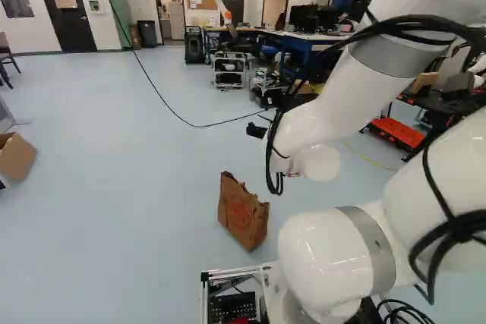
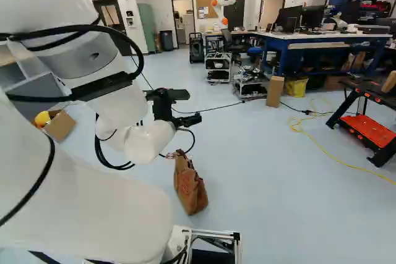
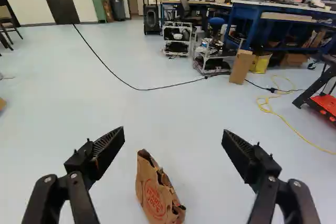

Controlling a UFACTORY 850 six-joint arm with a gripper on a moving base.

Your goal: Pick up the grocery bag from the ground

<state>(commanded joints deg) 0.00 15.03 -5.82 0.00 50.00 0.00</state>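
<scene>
Jaws spread wide and gripping nothing, my gripper hangs over the floor, where the grocery bag stands low ahead of it. Beyond the bag, a black cable crosses the floor, with a tall carton past it. Well left of the bag sits a cardboard box; well right, a yellow cord.

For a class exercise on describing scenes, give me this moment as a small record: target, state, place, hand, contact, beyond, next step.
target: brown paper bag
state: standing, top edge ragged, red print on one side
place: on the floor, seen between the spread fingers in the wrist view
hand: open, holding nothing
contact: none seen between hand and bag
beyond: black cable, cardboard box, white cart
next step: probably lower the hand around the bag's top
</scene>
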